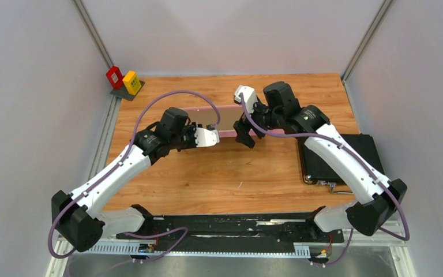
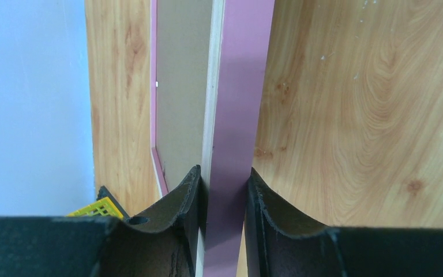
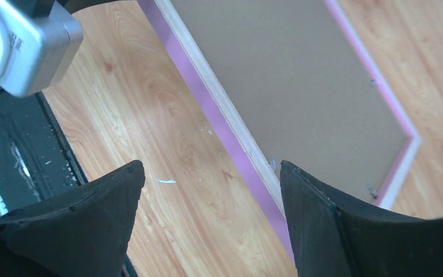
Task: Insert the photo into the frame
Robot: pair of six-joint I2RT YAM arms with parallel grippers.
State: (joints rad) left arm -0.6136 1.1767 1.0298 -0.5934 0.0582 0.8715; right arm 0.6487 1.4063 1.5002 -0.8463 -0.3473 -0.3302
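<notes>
the frame (image 2: 239, 86) runs lengthwise straight out ahead of the left gripper (image 2: 224, 173), whose jaws are pinched onto its pink rail, toward the right gripper (image 3: 210, 167), whose jaws gape wide and empty short of that rail; the photo is out of sight.

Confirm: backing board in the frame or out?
In. The brown backing board fills the frame, sitting inside its pink border on every side visible.

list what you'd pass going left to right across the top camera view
red box → yellow box → left gripper, clamped on the frame → right gripper, open → black case
</notes>
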